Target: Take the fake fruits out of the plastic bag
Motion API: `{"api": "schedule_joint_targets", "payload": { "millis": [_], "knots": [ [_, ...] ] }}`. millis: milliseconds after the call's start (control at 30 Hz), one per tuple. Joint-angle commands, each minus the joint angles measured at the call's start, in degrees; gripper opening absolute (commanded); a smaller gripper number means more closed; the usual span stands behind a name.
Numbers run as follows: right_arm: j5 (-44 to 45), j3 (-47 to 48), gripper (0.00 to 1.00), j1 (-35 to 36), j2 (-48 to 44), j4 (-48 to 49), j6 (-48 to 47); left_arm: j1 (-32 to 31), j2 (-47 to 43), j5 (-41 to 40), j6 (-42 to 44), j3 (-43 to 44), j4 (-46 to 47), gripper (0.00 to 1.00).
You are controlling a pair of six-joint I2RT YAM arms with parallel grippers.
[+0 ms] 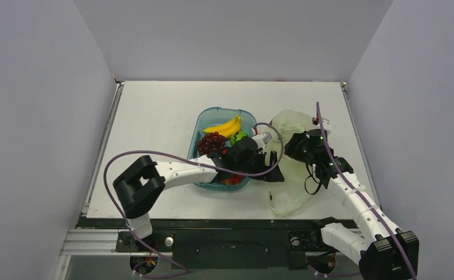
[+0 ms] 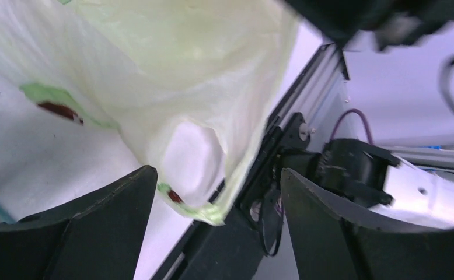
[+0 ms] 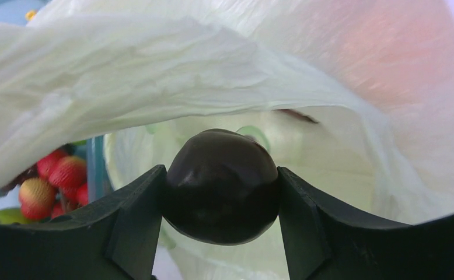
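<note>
1. The right gripper (image 3: 222,201) is clamped tight on the dark plum (image 3: 220,169), one finger on each side, and the plum fills the whole gap. It sits right at the mouth of the plastic bag (image 3: 154,76), with pale-green film draped over and behind it.
2. The left gripper (image 2: 213,192) is spread wide and not gripping anything. A fold of the bag hangs down between its fingers, but I can't tell if it actually touches them.
3. The top view gives the layout. The bag lies crumpled on the table (image 1: 154,116), just right of the teal tray (image 1: 203,129). The left arm reaches across the tray, and both grippers meet at the bag's left side.
4. Only the top view shows the banana bunch (image 1: 224,126), the grape bunch (image 1: 211,142) and the green apple (image 1: 238,137) in the tray. The plum is hidden there.
5. The right wrist view also catches the red berry cluster (image 3: 61,181) past the bag's edge, low on the left, next to the tray wall.
</note>
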Motion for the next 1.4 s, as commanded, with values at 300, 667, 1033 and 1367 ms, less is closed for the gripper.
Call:
{"api": "schedule_joint_targets", "payload": {
  "millis": [300, 667, 1033, 1367],
  "knots": [
    [-3.4, 4.5, 0.03, 19.8, 1.2, 8.0, 8.2, 0.6, -31.0, -14.3, 9.8, -7.2, -10.6, 0.82],
    [-4.7, 17.6, 0.04, 27.0, 20.3, 16.3, 8.7, 4.0, -57.5, -35.6, 8.8, -16.7, -25.1, 0.87],
    [3.6, 39.3, 0.19, 26.8, 46.9, 18.1, 5.1, 5.6, -64.7, -38.6, 6.8, -18.6, -30.0, 0.91],
    [4.7, 49.7, 0.60, 25.2, 56.1, 13.8, 0.7, 5.6, -63.8, -34.2, 4.0, -21.3, -27.6, 0.91]
  ]
}}
